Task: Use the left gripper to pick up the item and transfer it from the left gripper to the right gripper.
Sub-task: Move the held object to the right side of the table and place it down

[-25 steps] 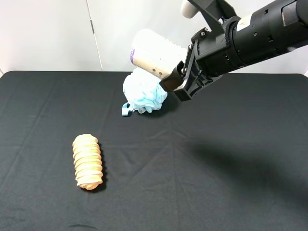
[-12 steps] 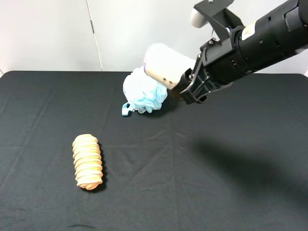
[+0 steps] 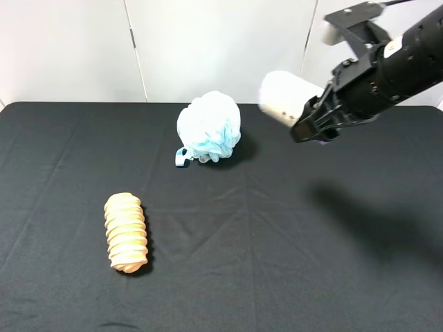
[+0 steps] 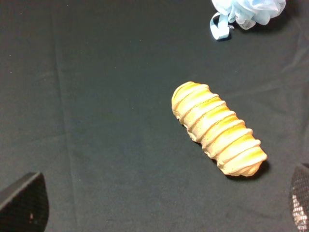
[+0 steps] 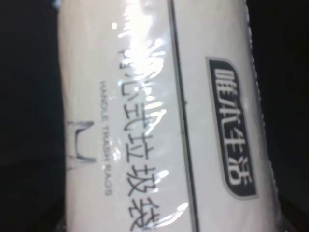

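Observation:
The item [image 3: 284, 97], a cream roll with dark print, hangs in the air at the upper right, above the black table. My right gripper [image 3: 309, 126] is shut on its near end. In the right wrist view the item [image 5: 154, 116] fills the picture and no finger shows. The left gripper [image 4: 161, 208] does not appear in the high view. Its wrist view shows only two fingertips [image 4: 24, 205] far apart at the corners, open, with nothing between them, high over the cloth.
An orange ridged loaf [image 3: 126, 232] lies at the front left of the black cloth [image 3: 277, 263]; it also shows in the left wrist view as the loaf [image 4: 219, 128]. A light-blue pouf [image 3: 208, 128] sits at the back middle.
My right arm has carried the roll to the right and away from the pouf, which now shows whole. Loaf and pouf have not moved.

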